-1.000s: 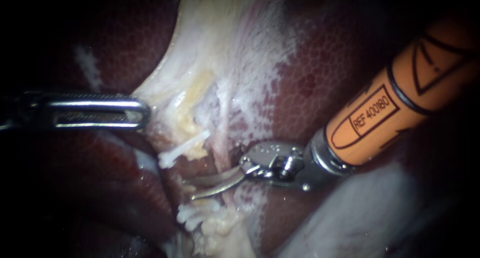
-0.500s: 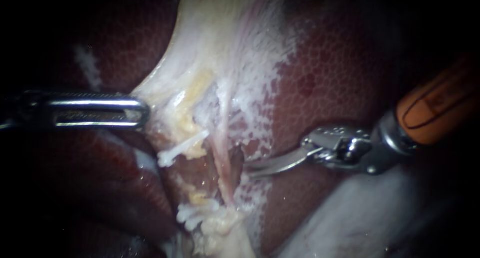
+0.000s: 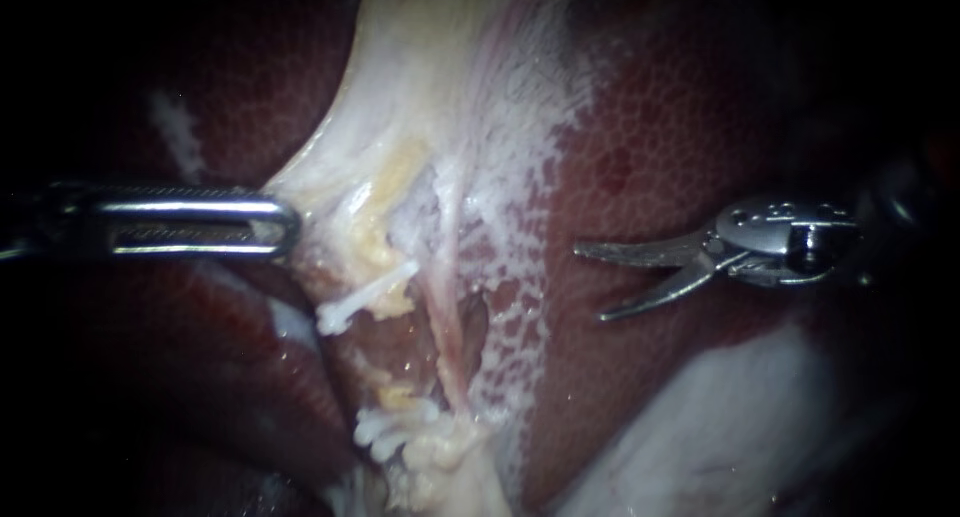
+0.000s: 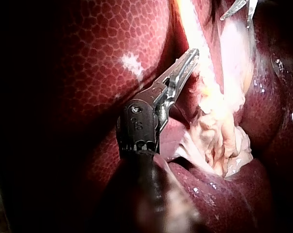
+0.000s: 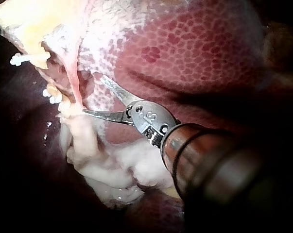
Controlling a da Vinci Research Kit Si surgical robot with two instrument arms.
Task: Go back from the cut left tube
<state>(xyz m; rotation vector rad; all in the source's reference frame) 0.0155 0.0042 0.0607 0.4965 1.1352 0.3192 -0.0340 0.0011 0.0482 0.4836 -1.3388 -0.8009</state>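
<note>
"Two tools are in sight. How does the left tool [image 3: 282, 225] stand?"

"Clenched — its slotted jaws lie together on the left edge of the pale tissue [image 3: 440, 107], which is drawn to a point at their tip. From the left wrist view the same tool [image 4: 191, 56] meets that yellowish-white band, with mottled liver [image 4: 78, 73] beside its shaft."

"And the right tool [image 3: 592, 282]?"

"Released. Two slim curved blades stand apart with a clear gap and nothing between them. They are over bare liver [image 3: 690, 117], near the speckled right edge of the pale tissue without touching it."

"Where is the cut left tube [image 3: 392, 287]?"

"Near the lower end of the pale tissue, in two stumps with an open gap between them. The upper stump carries a white clip [image 3: 360, 303] that juts toward the left tool's side; the lower stump carries a cluster of white clips [image 3: 385, 427]. Just beside them, on the right tool's side, a pinkish strand [image 3: 452, 327] runs uncut down the tissue."

"How far is the right tool from it?"

"Well apart — the pinkish strand and the speckled edge lie between them. In the right wrist view the open right tool [image 5: 92, 94] points toward the stumps, the white clip [image 5: 27, 59] lies beyond it, and a lumpy whitish mass [image 5: 112, 170] sits beside its shaft."
</note>
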